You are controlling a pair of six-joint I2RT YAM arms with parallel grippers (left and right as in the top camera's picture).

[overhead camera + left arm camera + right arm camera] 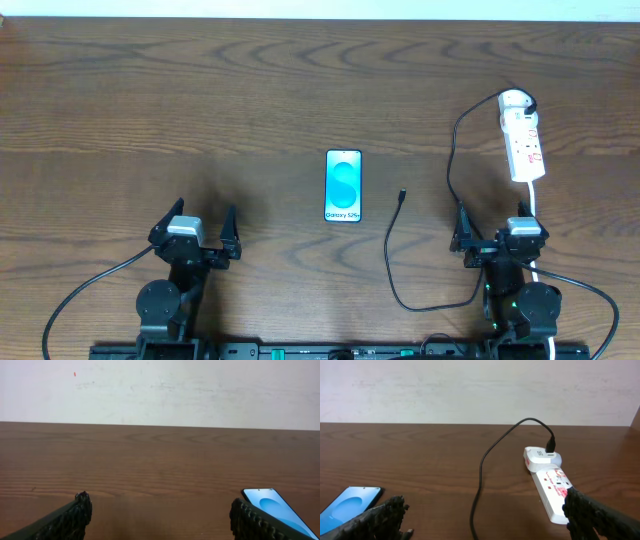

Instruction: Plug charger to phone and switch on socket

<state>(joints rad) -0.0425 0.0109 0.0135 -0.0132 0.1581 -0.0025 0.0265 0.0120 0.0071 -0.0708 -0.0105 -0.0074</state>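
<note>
Looking down from overhead, found the phone (343,186) lying flat and screen-up near the middle of the wooden tabletop (250,90), showing a light-blue display. Noted the charger (389,255) as a thin black cable, with its small connector tip lying on the wood just right of the phone, apart from it and not plugged in. Traced the cable from that tip toward the near edge, round in a loop, then away to the far right and into a white adapter (515,99) seated at the far, rounded end of the socket (525,145). Saw the socket as a narrow white strip with red markings, lying lengthwise at far right, with a white cord (535,200) running nearward beside the right gripper (500,215). Could not tell how the switches stood. Found the left gripper (205,210) at near left, jaws spread wide and holding nothing, with the phone off to its right. Found the right gripper at near right, jaws likewise parted and empty, with the black cable showing ahead between them in the wrist view.
</note>
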